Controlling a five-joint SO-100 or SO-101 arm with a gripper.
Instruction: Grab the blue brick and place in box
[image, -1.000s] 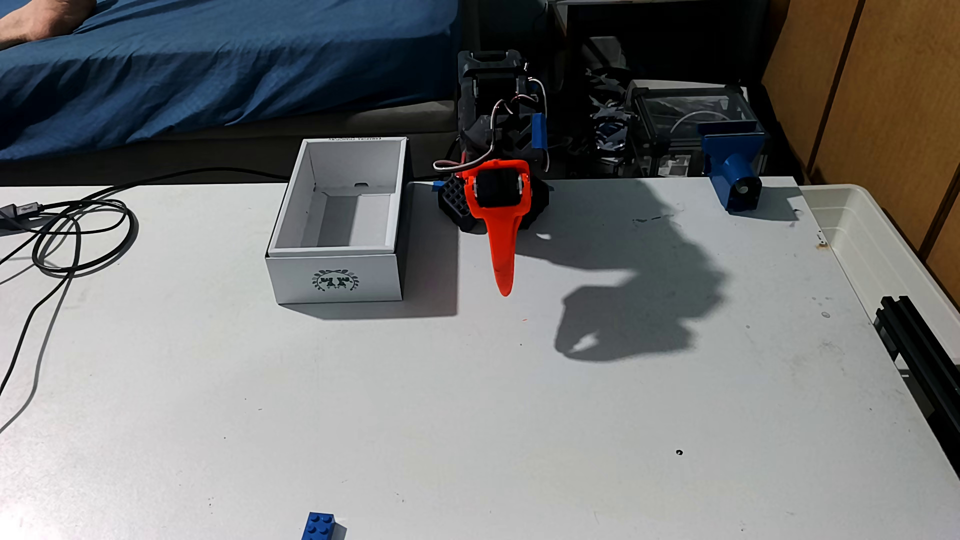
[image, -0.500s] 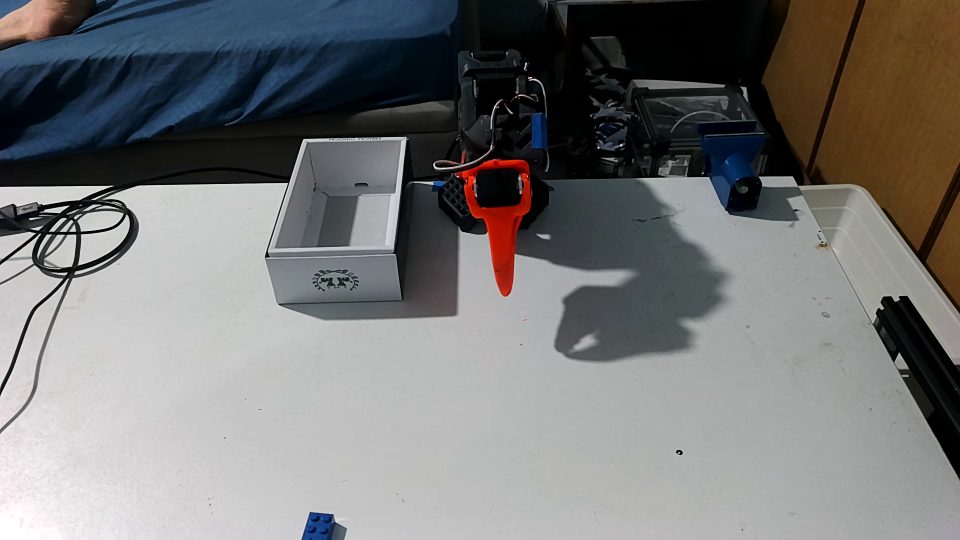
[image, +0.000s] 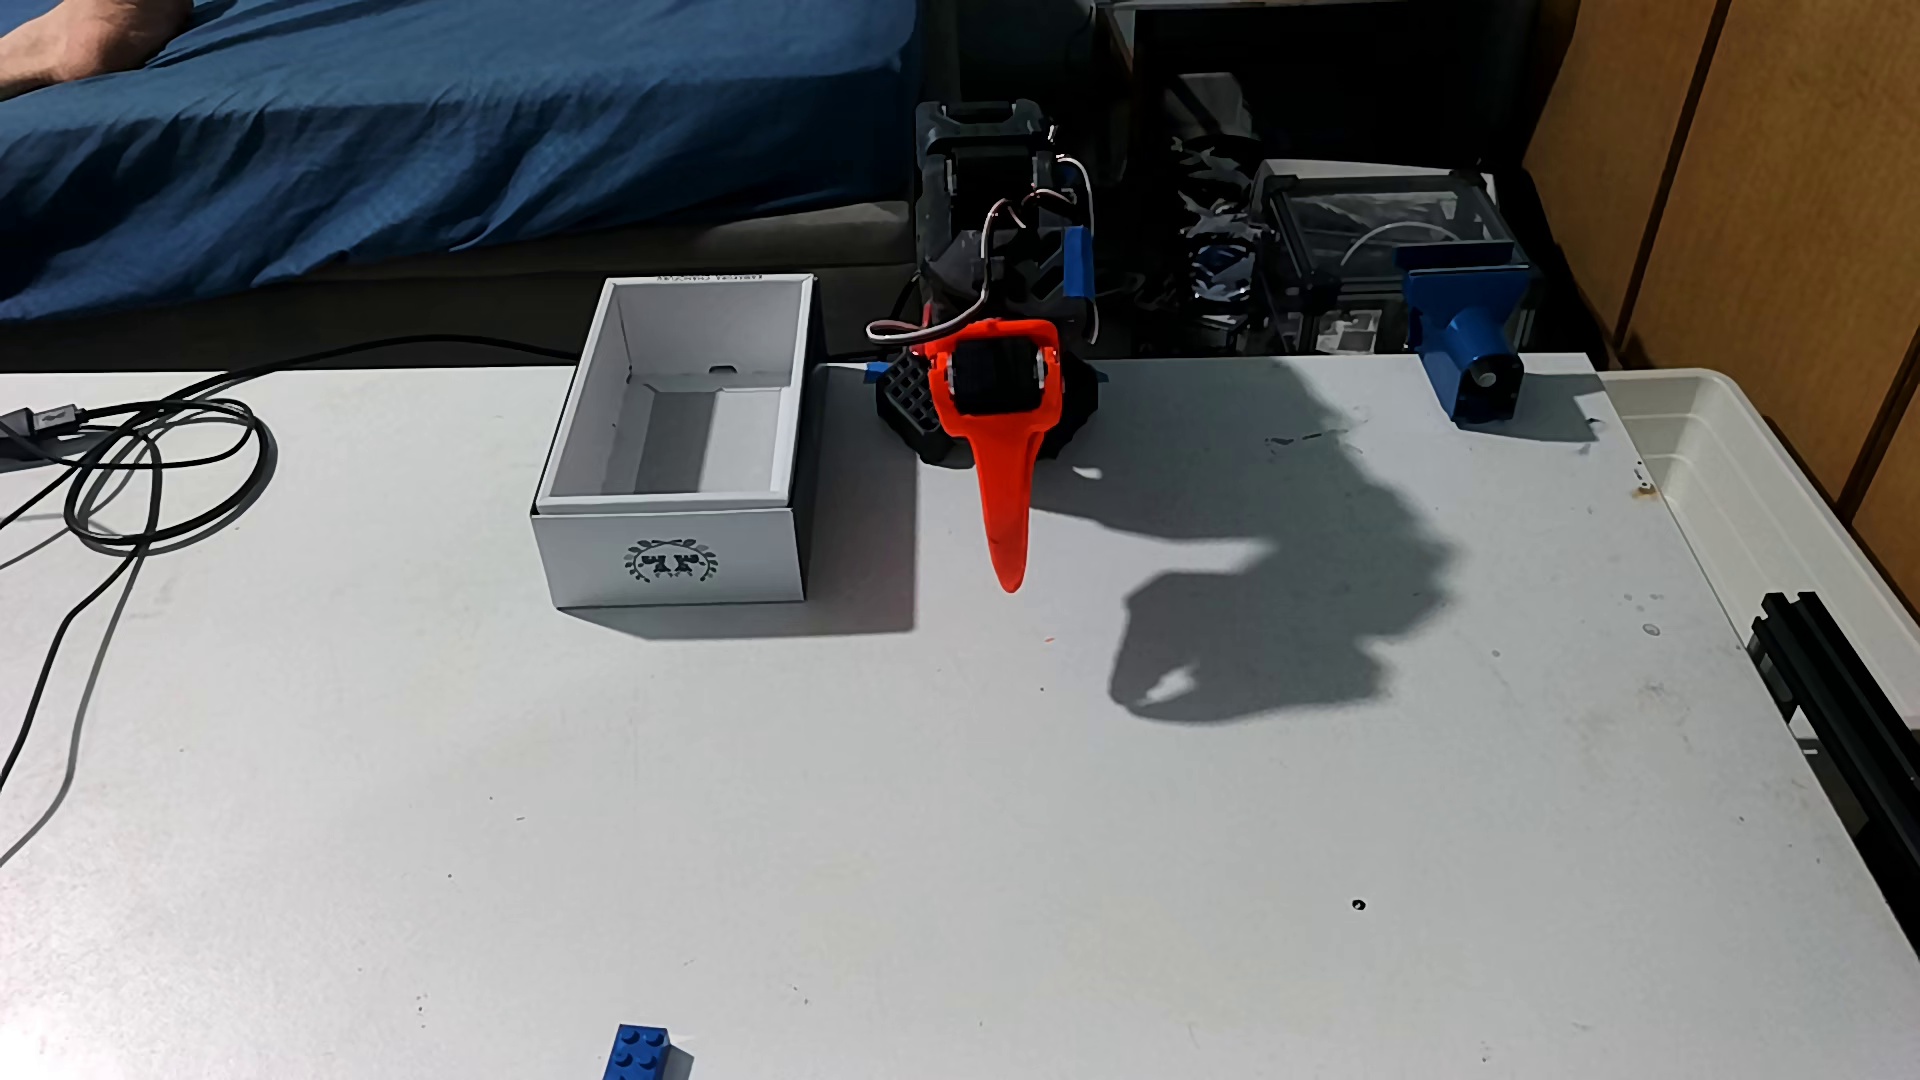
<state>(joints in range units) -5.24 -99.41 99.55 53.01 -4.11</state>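
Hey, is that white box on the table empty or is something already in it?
Empty. The box is open-topped with bare white floor; the blue brick lies far away.

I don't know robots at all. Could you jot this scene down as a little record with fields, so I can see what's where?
Surface: white table
Gripper: orange gripper, pointing down, holding nothing; fully shut
Blue brick: blue brick at the table's near edge, partly cut off by the frame, far from the gripper
Box: white box, open top, looks empty, left of the gripper in the fixed view
Cables: black cables on the table's left
Other: blue mount at the far right corner
Task state: brick not yet picked up
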